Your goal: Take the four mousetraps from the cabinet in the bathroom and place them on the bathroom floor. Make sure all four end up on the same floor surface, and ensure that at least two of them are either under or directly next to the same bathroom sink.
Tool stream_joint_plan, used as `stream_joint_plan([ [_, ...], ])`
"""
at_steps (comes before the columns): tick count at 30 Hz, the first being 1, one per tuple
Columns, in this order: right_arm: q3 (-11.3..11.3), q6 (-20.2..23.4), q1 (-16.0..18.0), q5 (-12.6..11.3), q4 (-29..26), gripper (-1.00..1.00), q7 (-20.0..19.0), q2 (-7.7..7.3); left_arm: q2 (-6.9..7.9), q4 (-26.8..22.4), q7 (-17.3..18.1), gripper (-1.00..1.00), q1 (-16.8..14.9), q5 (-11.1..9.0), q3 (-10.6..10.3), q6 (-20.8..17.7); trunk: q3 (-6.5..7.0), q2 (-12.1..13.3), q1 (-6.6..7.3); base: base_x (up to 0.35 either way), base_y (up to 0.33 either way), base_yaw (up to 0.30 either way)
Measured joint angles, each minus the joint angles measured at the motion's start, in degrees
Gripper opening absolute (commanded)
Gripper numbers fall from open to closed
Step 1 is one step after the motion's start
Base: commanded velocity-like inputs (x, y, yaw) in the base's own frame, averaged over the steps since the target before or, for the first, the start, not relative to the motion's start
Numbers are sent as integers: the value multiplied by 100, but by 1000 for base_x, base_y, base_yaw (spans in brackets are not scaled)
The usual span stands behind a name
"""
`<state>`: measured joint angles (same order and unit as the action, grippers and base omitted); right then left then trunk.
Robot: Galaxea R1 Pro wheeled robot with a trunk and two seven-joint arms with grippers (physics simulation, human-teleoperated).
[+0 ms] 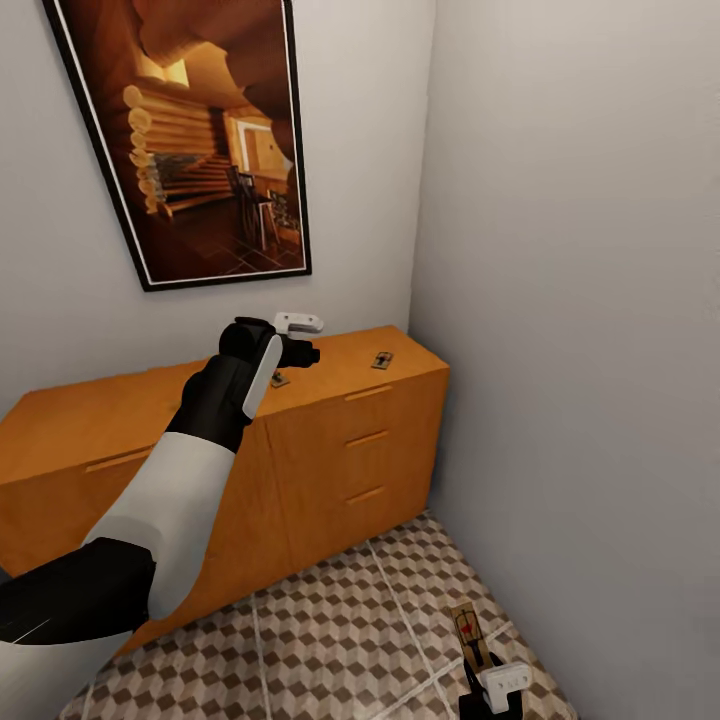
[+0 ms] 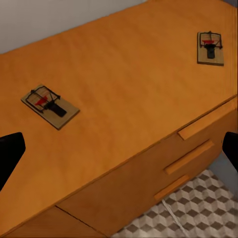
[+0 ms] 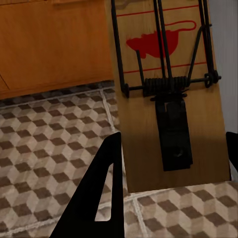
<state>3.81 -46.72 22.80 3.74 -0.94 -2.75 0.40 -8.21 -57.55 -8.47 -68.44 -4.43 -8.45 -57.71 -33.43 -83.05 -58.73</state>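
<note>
A flat tan wooden mousetrap with dark wire and a red mark (image 3: 168,94) was clamped between the right gripper's (image 1: 490,672) fingers, above the cube-patterned bathroom floor tiles (image 1: 340,630). Two more mousetraps (image 2: 49,105) (image 2: 210,48) lay well apart on the orange-brown wooden cabinet's (image 2: 129,94) top, where the left gripper (image 1: 298,340) hovered, fingers spread.

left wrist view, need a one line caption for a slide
Two mousetraps lie apart on the orange-brown cabinet top, beyond the left gripper's open fingers.
</note>
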Motion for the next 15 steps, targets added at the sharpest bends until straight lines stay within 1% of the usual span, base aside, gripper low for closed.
stream_joint_plan([
  [5, 1, -1, 0, 3, 0, -100, 1, 0, 1, 22, 0, 100, 0, 0, 0, 0, 29, 0, 0, -1, 101, -230],
  [15, 0, 1, 0, 2, 1, -100, 1, 0, 1, 31, 0, 100, 1, 1, -5, 0, 87, 0, 0, 0, 13, -230],
])
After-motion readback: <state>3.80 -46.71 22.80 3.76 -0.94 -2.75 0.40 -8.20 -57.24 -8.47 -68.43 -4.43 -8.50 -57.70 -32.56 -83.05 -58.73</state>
